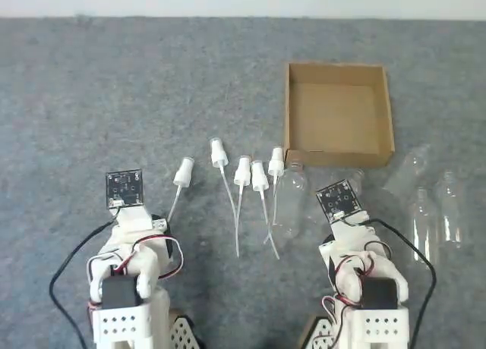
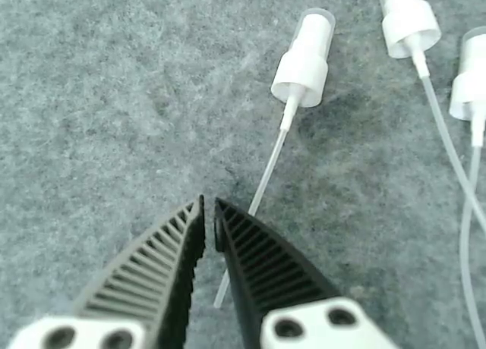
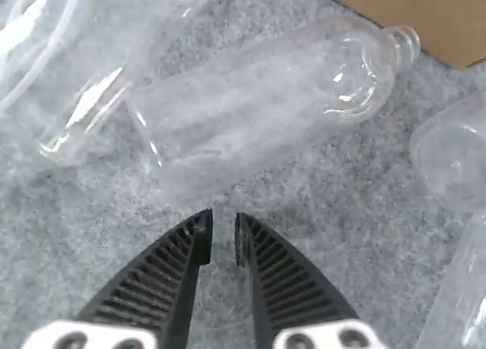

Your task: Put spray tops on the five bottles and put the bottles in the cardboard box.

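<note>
Plainly, little is under way here. The left gripper [image 2: 209, 205] has its two black ribbed fingers drawn almost together with nothing between them. Their tips are poised over the thin dip tube of a white plastic spray top with a clear cap [image 2: 304, 61], the leftmost of five lying loose in a row on the grey carpeted table [image 1: 114, 83]. The right gripper [image 3: 222, 216] likewise has its fingers nearly closed on nothing, just on the near side of a clear plastic bottle [image 3: 258, 106] that lies on its side with its open neck pointing toward the box. Farther out, three of the other clear bottles [image 1: 424, 220] lie to the right and one to the left, by the spray tops, none wearing a top as far as can be seen. The shallow brown cardboard box [image 1: 334, 114], far and right of centre, holds nothing. By my judgement no step is done yet: five tops remain to be fitted and five bottles to be boxed.
</note>
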